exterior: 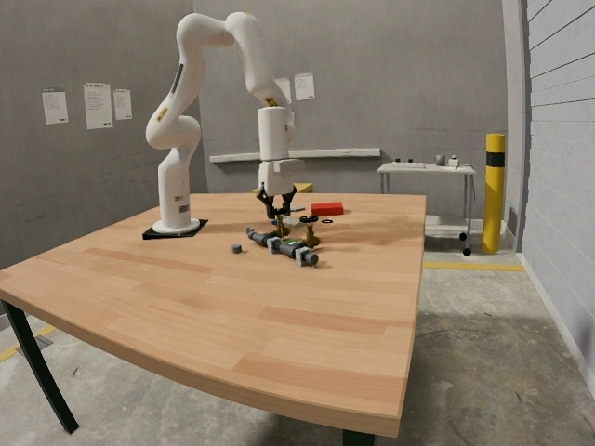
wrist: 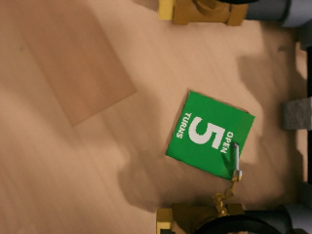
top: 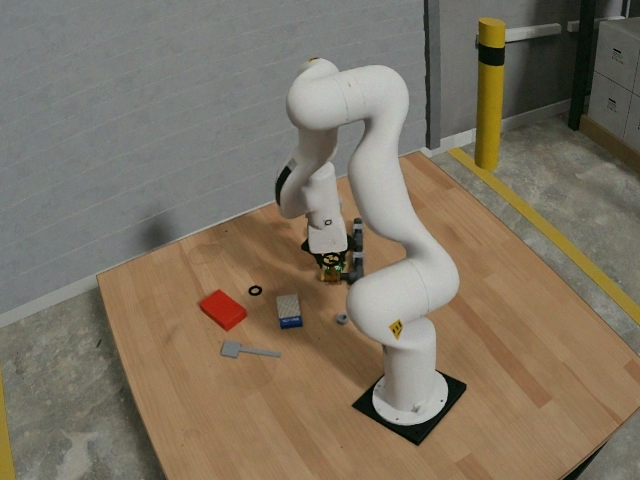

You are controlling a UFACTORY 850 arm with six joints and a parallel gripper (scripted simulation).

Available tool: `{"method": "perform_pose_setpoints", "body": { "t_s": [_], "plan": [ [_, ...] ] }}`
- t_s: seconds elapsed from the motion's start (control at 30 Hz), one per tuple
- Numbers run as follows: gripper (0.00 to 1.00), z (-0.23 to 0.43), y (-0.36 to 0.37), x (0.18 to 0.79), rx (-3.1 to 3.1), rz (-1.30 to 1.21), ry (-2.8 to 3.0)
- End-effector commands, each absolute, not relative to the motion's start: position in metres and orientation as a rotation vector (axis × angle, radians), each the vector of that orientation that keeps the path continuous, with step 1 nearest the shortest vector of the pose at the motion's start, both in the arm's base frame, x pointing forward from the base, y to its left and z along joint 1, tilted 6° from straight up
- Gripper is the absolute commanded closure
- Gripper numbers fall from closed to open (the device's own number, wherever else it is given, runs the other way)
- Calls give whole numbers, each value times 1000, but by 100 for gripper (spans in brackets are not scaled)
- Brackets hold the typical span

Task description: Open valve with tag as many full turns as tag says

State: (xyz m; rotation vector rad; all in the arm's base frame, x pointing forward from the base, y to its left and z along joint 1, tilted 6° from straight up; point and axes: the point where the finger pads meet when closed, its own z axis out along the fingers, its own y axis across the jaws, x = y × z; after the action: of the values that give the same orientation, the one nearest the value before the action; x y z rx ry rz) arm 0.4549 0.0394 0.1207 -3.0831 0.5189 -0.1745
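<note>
A grey pipe (exterior: 285,247) lies on the wooden table with two brass valves branching off it. A green tag (wrist: 211,134) reading "OPEN 5 TURNS" lies flat between them. Its chain (wrist: 225,195) runs to the brass valve (wrist: 200,219) at the bottom edge of the wrist view, whose black handwheel (wrist: 234,226) is partly visible. My gripper (top: 330,255) points straight down and is shut on this handwheel; it also shows in the exterior view (exterior: 275,211). The other valve (exterior: 310,232) stands apart to the right with its handwheel free, and shows at the top of the wrist view (wrist: 202,11).
A red block (top: 222,308), a black ring (top: 254,290), a blue-and-grey box (top: 288,311), a small grey cylinder (top: 341,318) and a grey paddle-shaped tool (top: 248,351) lie on the table left of the pipe. My arm's base (top: 409,400) stands at the near right.
</note>
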Motion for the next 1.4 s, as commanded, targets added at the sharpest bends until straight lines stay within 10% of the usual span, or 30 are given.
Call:
{"method": "perform_pose_setpoints", "body": {
  "t_s": [0.0,1.37],
  "plan": [
    [100,122,39,456,-3093,-163,164],
    [100,122,39,456,-2179,-168,-2315]
  ]
}}
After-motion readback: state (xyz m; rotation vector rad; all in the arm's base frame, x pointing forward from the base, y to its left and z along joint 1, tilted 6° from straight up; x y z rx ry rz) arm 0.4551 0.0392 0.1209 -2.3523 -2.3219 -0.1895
